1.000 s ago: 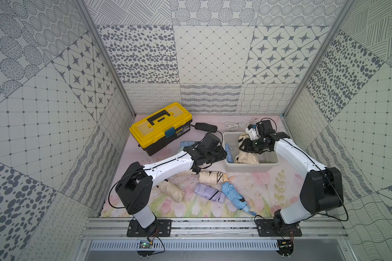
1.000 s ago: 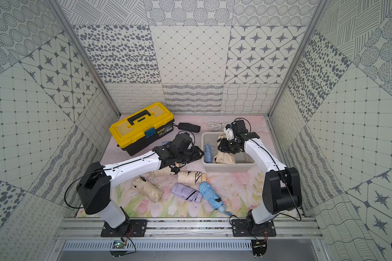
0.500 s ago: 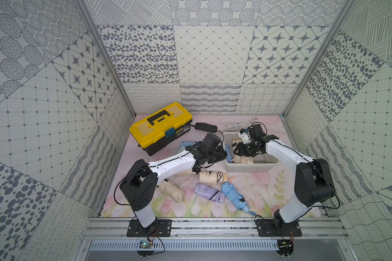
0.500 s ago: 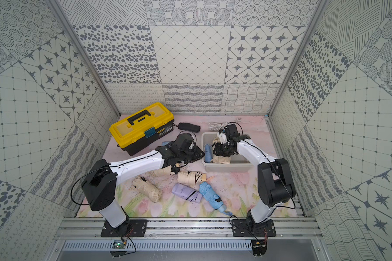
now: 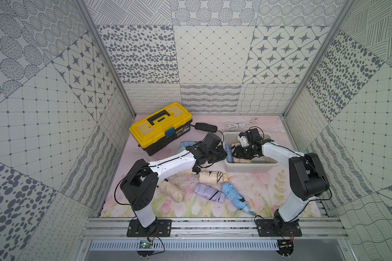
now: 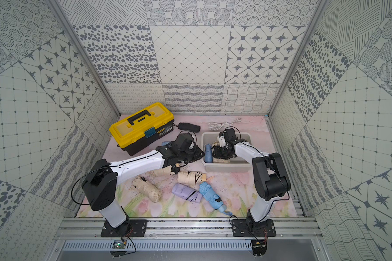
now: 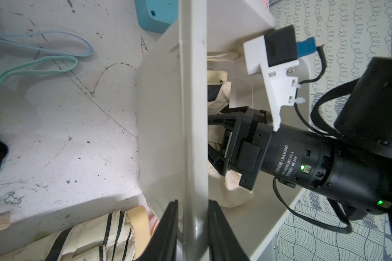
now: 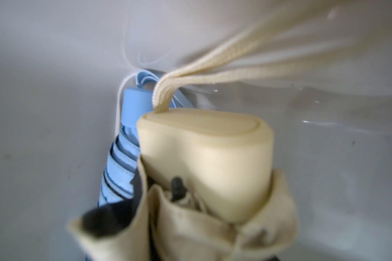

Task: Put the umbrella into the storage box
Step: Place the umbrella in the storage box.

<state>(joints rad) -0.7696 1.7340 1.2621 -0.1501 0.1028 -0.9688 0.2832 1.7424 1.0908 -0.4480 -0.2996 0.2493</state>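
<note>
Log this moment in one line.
left gripper: shut on storage box rim | right gripper: inside storage box, at beige umbrella | grip unclear

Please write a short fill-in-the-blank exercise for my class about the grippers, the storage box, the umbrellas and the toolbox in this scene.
1. The side wall of the storage box is clamped by the ___ gripper.
2. Inside the box, the beige umbrella lies beside a ___ umbrella.
3. The toolbox with the black handle has a ___ lid.

Missing words: left; blue; yellow
</note>
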